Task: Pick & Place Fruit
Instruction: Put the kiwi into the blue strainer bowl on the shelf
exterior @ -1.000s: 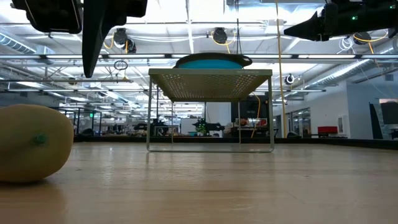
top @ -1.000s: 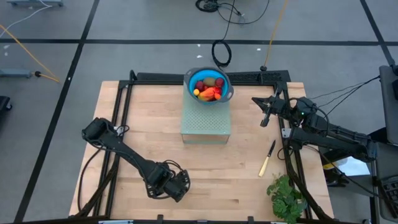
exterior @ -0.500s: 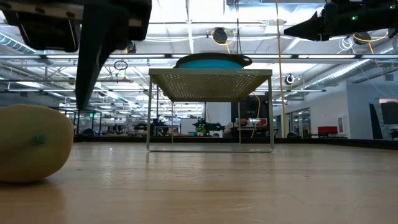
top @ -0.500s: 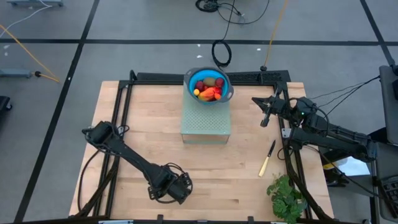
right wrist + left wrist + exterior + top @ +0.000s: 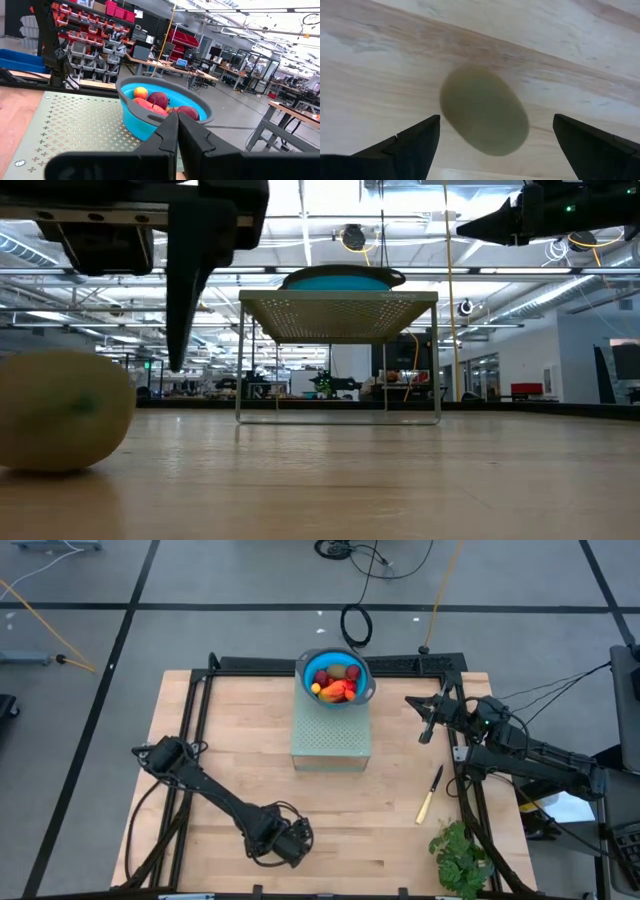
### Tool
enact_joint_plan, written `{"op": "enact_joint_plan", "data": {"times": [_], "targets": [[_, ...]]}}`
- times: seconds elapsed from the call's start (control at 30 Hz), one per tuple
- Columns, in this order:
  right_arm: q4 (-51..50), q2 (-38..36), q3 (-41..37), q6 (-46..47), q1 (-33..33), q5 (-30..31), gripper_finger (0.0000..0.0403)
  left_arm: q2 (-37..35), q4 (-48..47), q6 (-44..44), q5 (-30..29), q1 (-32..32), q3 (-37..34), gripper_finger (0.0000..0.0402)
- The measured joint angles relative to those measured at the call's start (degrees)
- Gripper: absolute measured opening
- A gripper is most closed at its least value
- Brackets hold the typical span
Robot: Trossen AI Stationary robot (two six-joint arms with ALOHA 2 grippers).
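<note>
Fruit comes first: a brownish-green oval (image 5: pixel 484 110) lies loose on the desk (image 5: pixel 390 830), directly beneath the left hand (image 5: pixel 283 843) and between its two fingers (image 5: pixel 410 145), touching neither. Over the last second that hand has sunk closer to the oval, and its fingers have spread fully apart, so a grasp looks imminent, not made. In the low view the oval (image 5: pixel 62 410) is matt, smooth, rounded and apt to roll. Well beyond the hand, the blue bowl (image 5: pixel 335 675) on the perforated stand (image 5: pixel 330 740) holds the other fruit (image 5: pixel 336 683). The right hand (image 5: pixel 427 725), fingers together, waits beside the stand.
</note>
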Motion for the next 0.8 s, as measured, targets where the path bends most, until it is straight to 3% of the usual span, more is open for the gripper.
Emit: {"op": "enact_joint_plan", "data": {"times": [0.8], "targets": [[0.12, 0.00, 0.00, -0.02, 0.00, -0.02, 0.0004, 3.31, 2.38, 2.59, 1.43, -0.02, 0.04, 0.0353]]}}
